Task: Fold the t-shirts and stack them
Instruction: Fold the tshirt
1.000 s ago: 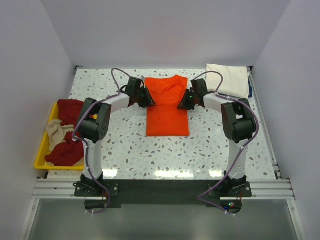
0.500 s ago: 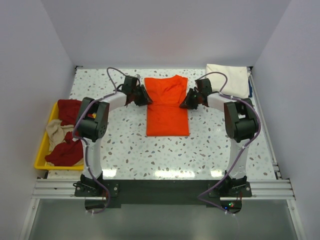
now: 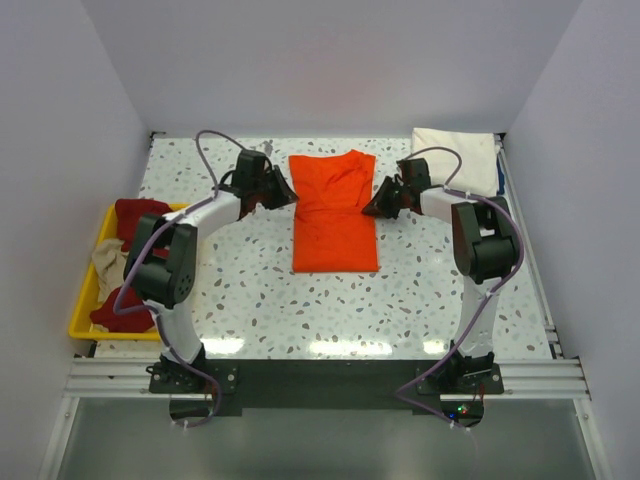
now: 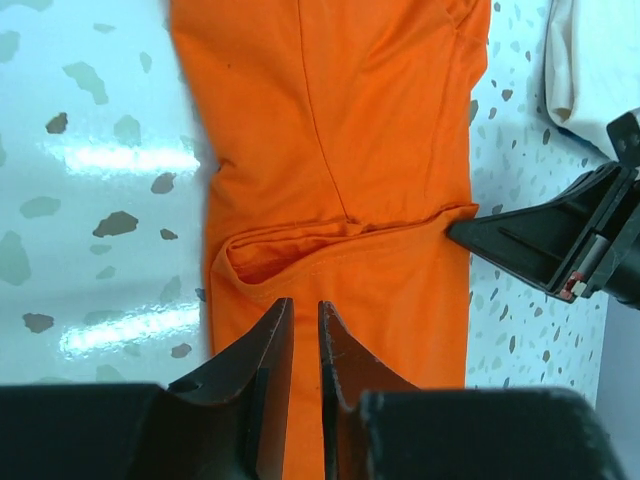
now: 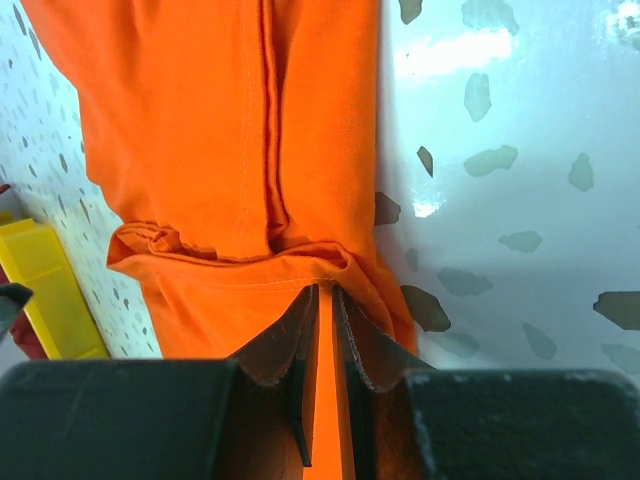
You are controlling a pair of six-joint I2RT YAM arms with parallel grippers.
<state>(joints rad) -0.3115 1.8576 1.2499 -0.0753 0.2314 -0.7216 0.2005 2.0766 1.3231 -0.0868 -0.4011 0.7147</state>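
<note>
The orange t-shirt (image 3: 334,210) lies flat in the middle of the speckled table (image 3: 250,290), folded lengthwise into a narrow strip with its sleeves tucked in; a crosswise crease runs over it about level with the two grippers, which flank it on either side.

The left gripper (image 3: 288,194) sits just beside the shirt's left edge; its jaws are released, a narrow slit between them, and nothing is caught in them; the right wrist view shows bare table between its tip and the cloth.

The right gripper (image 5: 322,290) has its tips against the shirt's right edge, right at the crease; the jaws are almost together and orange shows in the slit, but I cannot tell whether they pinch the cloth or only touch it.

A cream t-shirt (image 3: 456,158) lies folded at the far right corner of the table, well apart from the orange one; dark red t-shirts (image 3: 135,215) and a beige t-shirt (image 3: 113,262) are heaped in a yellow tray (image 3: 82,310) at the left edge.
</note>
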